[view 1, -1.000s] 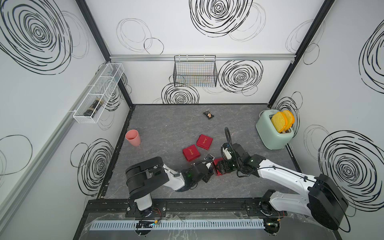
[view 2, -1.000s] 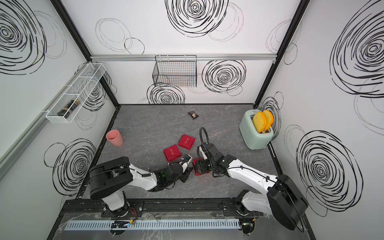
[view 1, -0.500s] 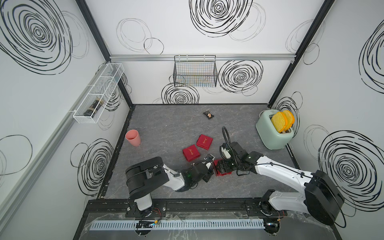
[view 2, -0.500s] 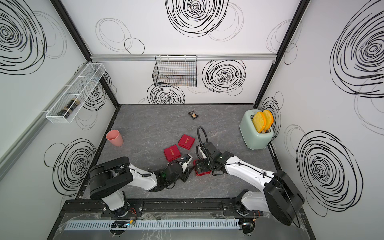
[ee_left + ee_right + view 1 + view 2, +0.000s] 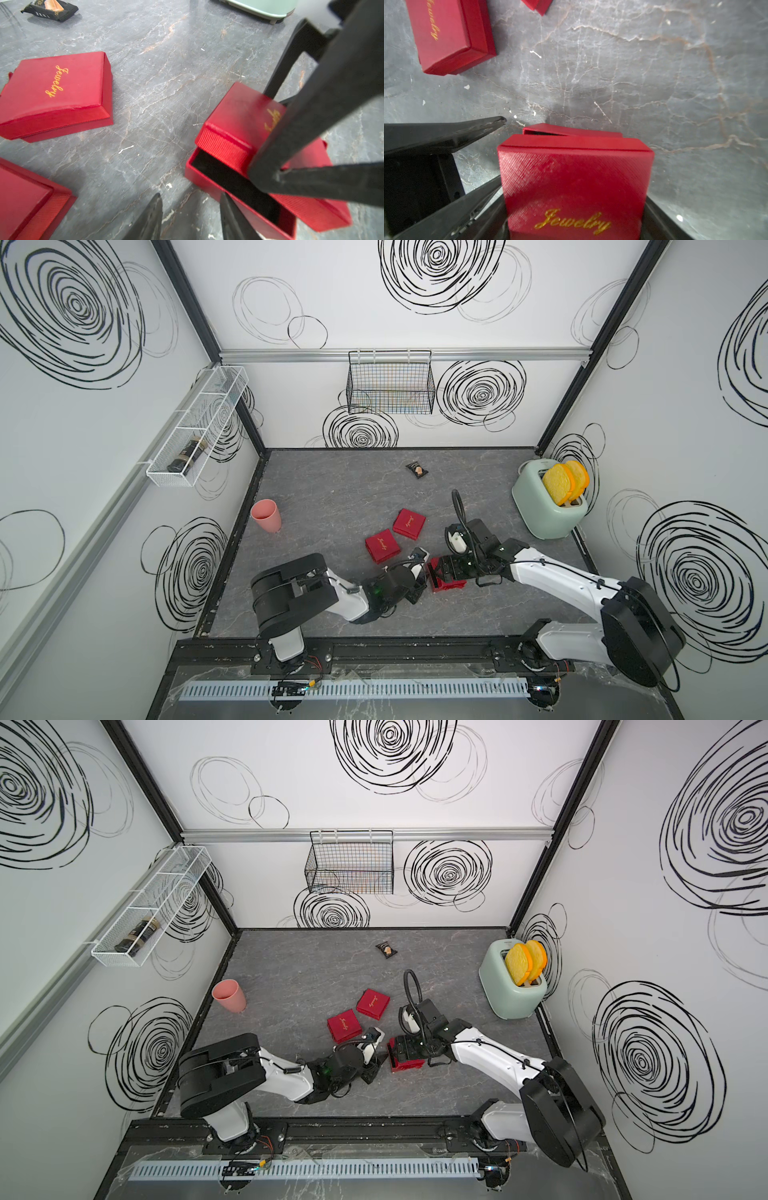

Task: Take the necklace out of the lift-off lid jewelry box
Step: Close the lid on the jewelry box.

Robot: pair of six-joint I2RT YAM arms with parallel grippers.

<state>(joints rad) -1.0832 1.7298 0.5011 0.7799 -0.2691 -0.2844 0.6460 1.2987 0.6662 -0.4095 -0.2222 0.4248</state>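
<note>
right gripper [image 5: 444, 569] spread wide, clamped on lid [image 5: 575, 176], tilted above box base [image 5: 197, 178] | left gripper [image 5: 190, 197] half open, empty, just beside base | necklace unseen, likely inside on black lining [image 5: 228, 182] | risk: unpinned base drags up with lid, tips, spills it

Top views: bright, even, diffuse light; only soft, faint shadows on the grey tabletop [image 5: 332, 489]. Sharp throughout. Left wrist view: close black finger [image 5: 322, 116] blurred, closed jewelry box [image 5: 56, 89] edges bow. Right wrist view: box lid [image 5: 575, 176] soft up close, its gold lettering slightly smeared; pale glare patch on tabletop beside it
</note>
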